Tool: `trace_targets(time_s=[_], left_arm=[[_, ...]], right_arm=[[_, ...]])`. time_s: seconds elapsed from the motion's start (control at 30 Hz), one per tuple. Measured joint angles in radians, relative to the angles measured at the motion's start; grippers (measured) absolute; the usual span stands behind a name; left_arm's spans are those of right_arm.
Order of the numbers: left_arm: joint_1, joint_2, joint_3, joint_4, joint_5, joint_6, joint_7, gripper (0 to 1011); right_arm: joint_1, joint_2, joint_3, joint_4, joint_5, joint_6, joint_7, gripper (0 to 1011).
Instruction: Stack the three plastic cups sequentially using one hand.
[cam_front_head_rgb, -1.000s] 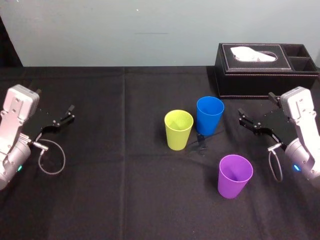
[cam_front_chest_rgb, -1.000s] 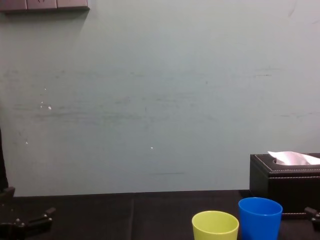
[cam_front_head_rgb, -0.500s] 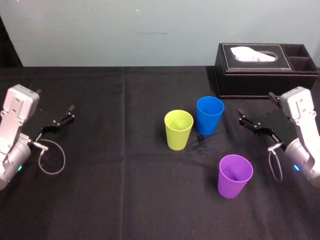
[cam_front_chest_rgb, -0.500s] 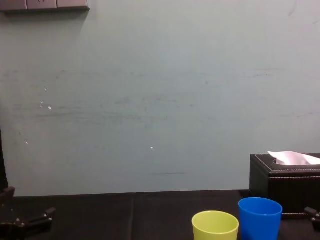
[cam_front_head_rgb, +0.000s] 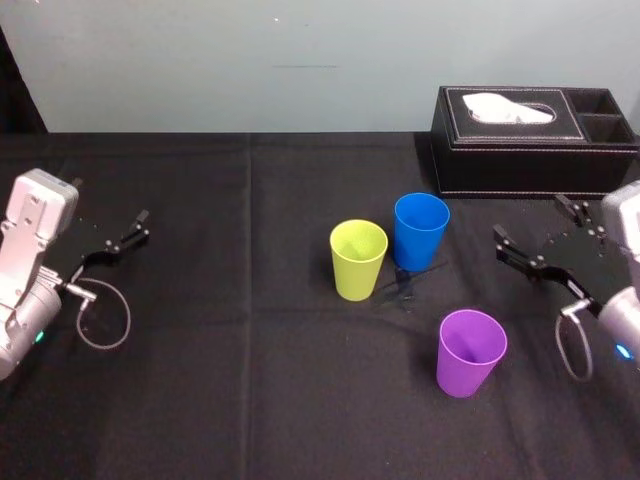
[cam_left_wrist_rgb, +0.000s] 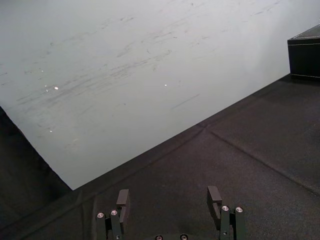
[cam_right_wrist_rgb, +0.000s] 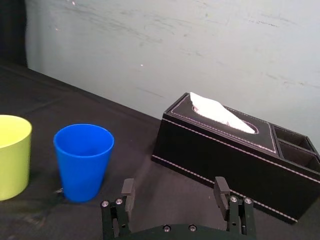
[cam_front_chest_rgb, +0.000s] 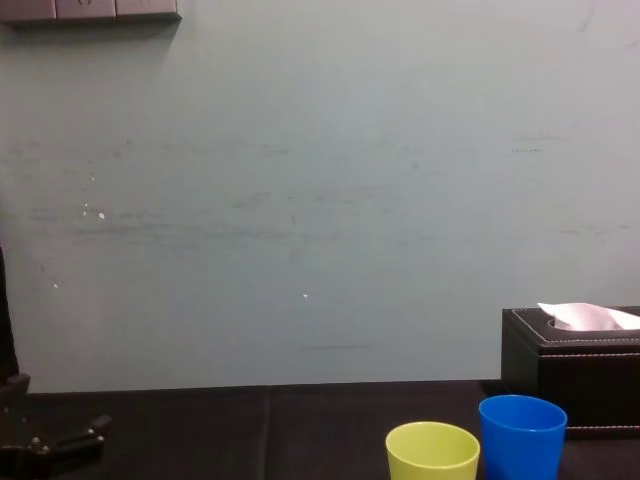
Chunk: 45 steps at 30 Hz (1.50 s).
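Observation:
Three cups stand upright and apart on the black cloth. The yellow-green cup (cam_front_head_rgb: 358, 259) and the blue cup (cam_front_head_rgb: 420, 230) are side by side at the centre, and the purple cup (cam_front_head_rgb: 471, 351) is nearer me to the right. The yellow-green cup (cam_front_chest_rgb: 432, 452) and blue cup (cam_front_chest_rgb: 522, 432) also show in the chest view. My right gripper (cam_front_head_rgb: 530, 222) hovers open and empty to the right of the blue cup (cam_right_wrist_rgb: 83, 160), beyond the purple one; its fingers (cam_right_wrist_rgb: 128, 189) point toward the tissue box. My left gripper (cam_front_head_rgb: 108, 200) rests open and empty at the far left, its fingers (cam_left_wrist_rgb: 122, 198) spread.
A black leather tissue box (cam_front_head_rgb: 530, 140) with white tissue stands at the back right, just beyond my right gripper. A pale wall (cam_front_chest_rgb: 320, 200) closes off the table's far edge. Bare black cloth (cam_front_head_rgb: 230, 300) lies between the left arm and the cups.
My right arm has drifted to the right, away from the blue cup, still open. The cups and the left arm have not moved.

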Motion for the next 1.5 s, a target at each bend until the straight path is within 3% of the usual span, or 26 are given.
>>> trace_targets(time_s=[0.3, 0.4, 0.5, 0.53, 0.63, 0.8, 1.07, 1.2, 1.5], left_arm=[[0.0, 0.0, 0.0, 0.0, 0.0, 0.0, 0.0, 1011], [0.0, 0.0, 0.0, 0.0, 0.0, 0.0, 0.0, 1011], [0.0, 0.0, 0.0, 0.0, 0.0, 0.0, 0.0, 1011], [0.0, 0.0, 0.0, 0.0, 0.0, 0.0, 0.0, 1012], [0.0, 0.0, 0.0, 0.0, 0.0, 0.0, 0.0, 1011], [0.0, 0.0, 0.0, 0.0, 0.0, 0.0, 0.0, 1011], [0.0, 0.0, 0.0, 0.0, 0.0, 0.0, 0.0, 1011], [0.0, 0.0, 0.0, 0.0, 0.0, 0.0, 0.0, 1011], [0.0, 0.0, 0.0, 0.0, 0.0, 0.0, 0.0, 1011]], right_arm=[[-0.13, 0.095, 0.084, -0.09, 0.106, -0.024, 0.122, 1003], [-0.181, 0.164, 0.116, -0.128, 0.147, -0.037, 0.216, 1003], [-0.219, 0.214, 0.135, -0.151, 0.163, -0.051, 0.282, 1003], [-0.219, 0.214, 0.135, -0.151, 0.163, -0.051, 0.282, 1003], [-0.264, 0.265, 0.159, -0.169, 0.175, -0.071, 0.348, 1003], [-0.322, 0.318, 0.193, -0.179, 0.192, -0.092, 0.416, 1003], [-0.356, 0.349, 0.207, -0.167, 0.198, -0.118, 0.499, 1003], [-0.352, 0.353, 0.196, -0.151, 0.196, -0.147, 0.575, 1003], [-0.306, 0.31, 0.161, -0.121, 0.218, -0.15, 0.679, 1003]])
